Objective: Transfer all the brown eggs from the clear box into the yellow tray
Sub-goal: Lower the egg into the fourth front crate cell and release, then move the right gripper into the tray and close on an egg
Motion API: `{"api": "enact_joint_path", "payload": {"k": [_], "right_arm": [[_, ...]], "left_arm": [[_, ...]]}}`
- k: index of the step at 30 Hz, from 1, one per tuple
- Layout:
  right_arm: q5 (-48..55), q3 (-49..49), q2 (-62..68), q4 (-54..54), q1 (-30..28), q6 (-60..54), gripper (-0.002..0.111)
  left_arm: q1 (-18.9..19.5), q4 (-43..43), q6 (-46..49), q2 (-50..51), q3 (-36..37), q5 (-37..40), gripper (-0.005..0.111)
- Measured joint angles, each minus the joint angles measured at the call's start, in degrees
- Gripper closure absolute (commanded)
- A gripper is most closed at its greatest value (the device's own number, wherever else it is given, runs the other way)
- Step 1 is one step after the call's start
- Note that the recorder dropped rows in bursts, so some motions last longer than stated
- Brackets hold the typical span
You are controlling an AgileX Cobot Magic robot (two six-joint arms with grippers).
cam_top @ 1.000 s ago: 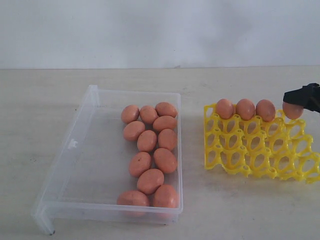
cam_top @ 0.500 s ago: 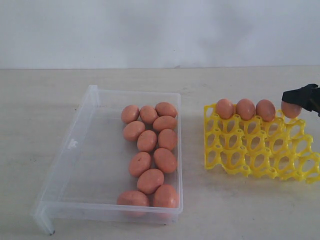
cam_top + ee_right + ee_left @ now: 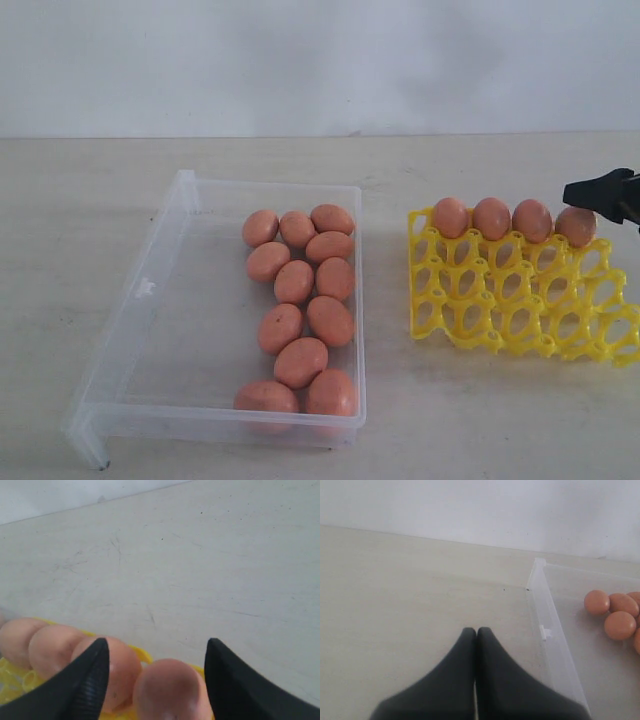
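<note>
Several brown eggs point(image 3: 300, 300) lie in a loose cluster along the right side of the clear box point(image 3: 130, 310). The yellow tray point(image 3: 520, 310) stands to its right with several eggs filling its back row. My right gripper point(image 3: 600, 192) hovers open over that row's rightmost egg point(image 3: 576, 226). In the right wrist view this egg point(image 3: 170, 690) sits in its cup between the spread fingers of the right gripper point(image 3: 157, 647), with a gap on each side. My left gripper point(image 3: 476, 631) is shut and empty over bare table beside the clear box wall point(image 3: 552, 635).
The left half of the clear box is bare plastic. The tray's three nearer rows point(image 3: 500, 320) hold nothing. A pale wall runs behind the table. The left arm does not show in the exterior view.
The egg carried in my right gripper came down into the back row's rightmost cup. The jaws then spread off it. The left gripper shows no movement.
</note>
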Motion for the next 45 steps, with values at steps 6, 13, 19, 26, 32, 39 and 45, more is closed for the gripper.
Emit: {"api": "enact_joint_path", "payload": {"k": [6,13,19,26,32,39,45], "right_arm": [[0.0,0.0,0.0,0.0,0.0,0.2,0.053],[0.1,-0.8,-3.0,-0.2,0.0,10.4,0.084],[10.4,-14.5,-23.3,-4.0,4.9,20.0,0.108],[9.1,-11.3,-32.3,-148.1,38.2,115.7,0.109],[-18.1,-15.3,-41.8,-142.8,39.1,144.4,0.109],[-39.6,-12.8,-39.7,-95.2,50.2,115.0,0.109],[-35.0,-12.7,-30.5,-87.2,63.3,102.3,0.109]], "left_arm": [[0.0,0.0,0.0,0.0,0.0,0.0,0.111],[0.0,0.0,0.0,0.0,0.0,0.0,0.111],[0.0,0.0,0.0,0.0,0.0,0.0,0.111],[0.0,0.0,0.0,0.0,0.0,0.0,0.111],[0.0,0.0,0.0,0.0,0.0,0.0,0.111],[0.0,0.0,0.0,0.0,0.0,0.0,0.111],[0.0,0.0,0.0,0.0,0.0,0.0,0.111]]}}
